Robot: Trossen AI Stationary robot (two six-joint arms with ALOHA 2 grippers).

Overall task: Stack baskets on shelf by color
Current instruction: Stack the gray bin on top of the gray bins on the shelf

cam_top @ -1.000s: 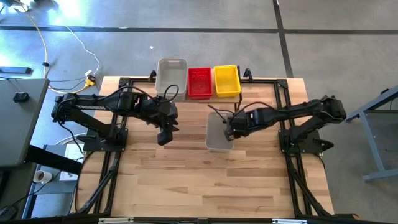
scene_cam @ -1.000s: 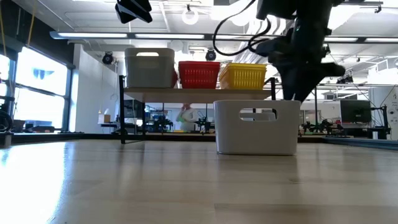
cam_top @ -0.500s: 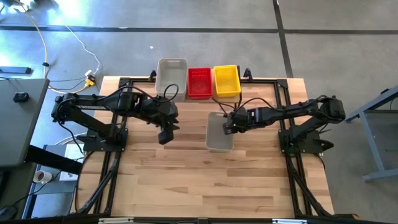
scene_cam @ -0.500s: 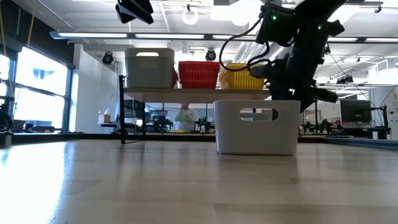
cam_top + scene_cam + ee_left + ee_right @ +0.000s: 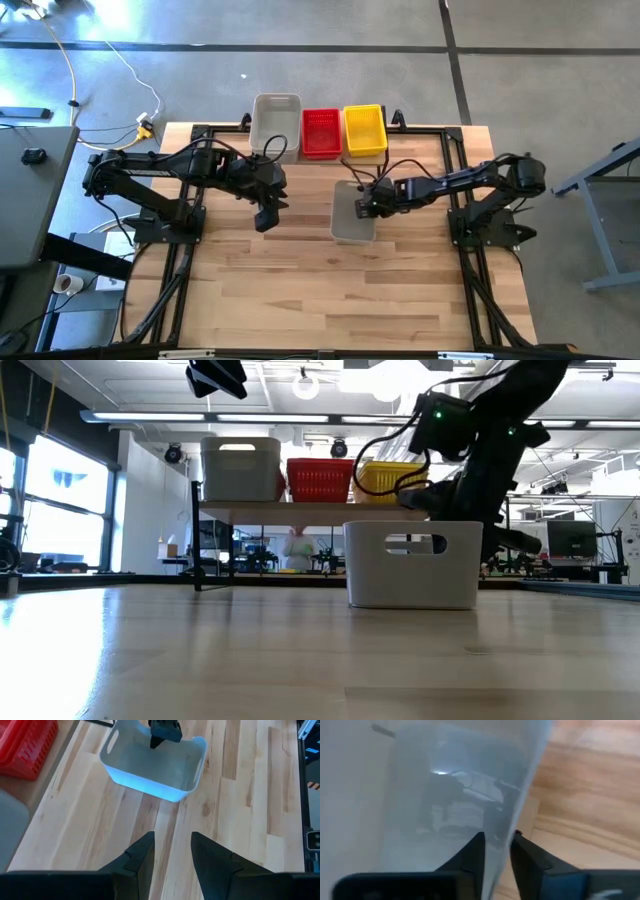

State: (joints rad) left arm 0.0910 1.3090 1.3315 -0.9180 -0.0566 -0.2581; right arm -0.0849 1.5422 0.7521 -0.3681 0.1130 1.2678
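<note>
A pale grey rectangular plastic basket [image 5: 352, 212] with slot handles stands upright and alone on the large wooden tabletop [image 5: 330, 290], near the table's middle and well in front of the shelf [image 5: 315, 507], a low riser with a light wooden plank top and thin black metal legs at the far edge. On the shelf, three stacks stand side by side in one row: a pale grey basket stack [image 5: 275, 122] at the left end, a red mesh-sided basket stack [image 5: 321, 132] in the middle, and a yellow basket stack [image 5: 364, 129] at the right end; how many baskets each stack contains cannot be told. The right gripper [image 5: 362, 204] reaches in from the right side of the table and straddles the right-hand rim of the lone grey basket; in the right wrist view its two dark fingers [image 5: 472, 857] stand close on either side of the thin translucent wall, one inside and one outside, with a narrow gap remaining, so a firm pinch cannot be confirmed. The left gripper [image 5: 264, 216] hangs above bare tabletop to the left of the lone basket, apart from it, its fingers [image 5: 142, 855] spread and holding nothing. In the low view the room beyond the table shows ceiling lights and windows.
</note>
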